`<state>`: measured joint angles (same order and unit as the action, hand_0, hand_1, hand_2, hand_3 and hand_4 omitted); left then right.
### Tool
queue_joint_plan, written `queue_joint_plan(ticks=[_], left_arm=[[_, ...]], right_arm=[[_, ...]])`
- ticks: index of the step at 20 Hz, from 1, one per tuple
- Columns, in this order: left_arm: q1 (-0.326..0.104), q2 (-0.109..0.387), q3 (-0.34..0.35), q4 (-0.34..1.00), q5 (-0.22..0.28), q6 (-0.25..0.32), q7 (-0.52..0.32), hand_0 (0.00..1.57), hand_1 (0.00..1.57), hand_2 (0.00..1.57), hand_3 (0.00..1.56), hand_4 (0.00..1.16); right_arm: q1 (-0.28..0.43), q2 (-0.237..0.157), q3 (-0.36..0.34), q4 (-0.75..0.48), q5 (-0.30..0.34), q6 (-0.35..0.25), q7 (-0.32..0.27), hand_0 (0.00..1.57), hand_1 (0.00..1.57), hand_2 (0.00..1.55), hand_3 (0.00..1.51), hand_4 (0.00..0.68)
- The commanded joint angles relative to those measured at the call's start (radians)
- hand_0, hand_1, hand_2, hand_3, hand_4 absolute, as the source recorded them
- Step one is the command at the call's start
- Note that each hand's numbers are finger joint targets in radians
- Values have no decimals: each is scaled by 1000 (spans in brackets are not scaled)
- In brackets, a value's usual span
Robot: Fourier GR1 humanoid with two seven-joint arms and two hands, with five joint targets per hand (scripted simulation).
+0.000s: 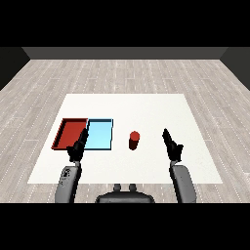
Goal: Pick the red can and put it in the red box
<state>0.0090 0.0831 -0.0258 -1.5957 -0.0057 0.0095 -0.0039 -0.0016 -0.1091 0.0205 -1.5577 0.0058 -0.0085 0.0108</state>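
Red can (134, 139) upright, left of right hand (172, 146), untouched, both hands' fingers straight, left hand (78, 148) by trays

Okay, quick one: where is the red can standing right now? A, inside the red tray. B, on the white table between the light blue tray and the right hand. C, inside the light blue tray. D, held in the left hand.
B: the red can stands upright on the bare white table, right of the light blue tray and left of the right hand, with nothing touching it.
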Motion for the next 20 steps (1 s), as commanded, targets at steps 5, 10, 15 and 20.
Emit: queue_joint_plan(ticks=[5, 10, 15, 20], left_arm=[[-21, -6, 29, 3, 25, -23, 41, 0, 0, 0, 0, 0], [-36, -39, 43, -84, 35, -24, -297, 0, 0, 0, 0, 0], [-97, -45, 59, 39, 20, -24, -390, 0, 0, 0, 0, 0], [-20, -32, 72, 38, 48, -64, -468, 0, 0, 0, 0, 0]], right_arm=[[41, -56, -102, -7, -93, 128, -48, 0, 0, 0, 0, 0], [47, -47, -122, -85, -159, 199, -313, 0, 0, 0, 0, 0], [17, -53, -161, 39, -149, 233, -449, 0, 0, 0, 0, 0], [-32, -40, -163, 143, -125, 239, -478, 0, 0, 0, 0, 0]])
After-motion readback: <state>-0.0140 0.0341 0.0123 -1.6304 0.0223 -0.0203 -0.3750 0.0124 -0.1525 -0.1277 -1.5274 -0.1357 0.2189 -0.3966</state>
